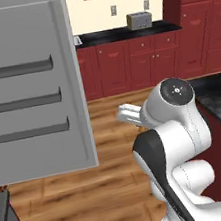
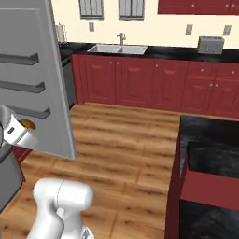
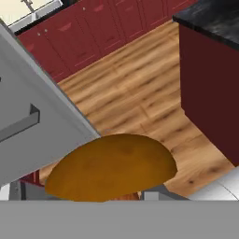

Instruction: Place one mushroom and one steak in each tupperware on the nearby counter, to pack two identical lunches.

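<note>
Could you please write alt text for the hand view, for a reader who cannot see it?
An orange-brown mushroom sits large and close at the bottom of the picture, held in the shut jaws. Behind it on the left slants a grey fridge door with a shelf rail; beyond lie a wooden floor, dark red cabinets, and a black counter at the upper right.

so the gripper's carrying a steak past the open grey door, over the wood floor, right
Not quite: the gripper is shut on an orange-brown mushroom, not a steak. The hand view shows the lump up close. The rest holds: it is beside the open grey door, above the wood floor.
</note>
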{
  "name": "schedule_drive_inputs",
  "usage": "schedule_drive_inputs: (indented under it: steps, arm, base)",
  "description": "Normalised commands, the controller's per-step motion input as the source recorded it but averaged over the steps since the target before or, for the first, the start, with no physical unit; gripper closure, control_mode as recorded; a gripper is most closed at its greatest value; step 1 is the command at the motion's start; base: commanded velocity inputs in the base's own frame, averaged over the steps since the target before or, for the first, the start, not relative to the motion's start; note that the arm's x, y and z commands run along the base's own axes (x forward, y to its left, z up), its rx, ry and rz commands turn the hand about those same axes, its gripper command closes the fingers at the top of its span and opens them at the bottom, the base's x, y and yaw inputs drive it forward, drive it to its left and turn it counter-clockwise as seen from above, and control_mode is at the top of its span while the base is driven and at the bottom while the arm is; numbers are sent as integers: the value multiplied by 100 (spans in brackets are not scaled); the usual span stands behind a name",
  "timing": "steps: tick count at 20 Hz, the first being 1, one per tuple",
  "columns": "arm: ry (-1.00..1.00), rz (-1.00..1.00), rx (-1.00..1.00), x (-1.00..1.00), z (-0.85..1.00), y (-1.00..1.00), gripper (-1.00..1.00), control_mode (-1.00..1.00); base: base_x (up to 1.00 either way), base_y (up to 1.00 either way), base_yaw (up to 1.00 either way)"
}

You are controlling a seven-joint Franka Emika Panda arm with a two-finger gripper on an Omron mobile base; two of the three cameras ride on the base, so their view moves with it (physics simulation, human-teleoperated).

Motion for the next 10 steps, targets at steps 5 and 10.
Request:
schedule_drive_inputs:
  steps: [5, 10]
  arm:
    - [0, 0, 0, 0, 0, 0, 100, 100]
    - [0, 0, 0, 0, 0, 0, 100, 100]
  base:
    - [81, -83, -8]
    - [100, -17, -25]
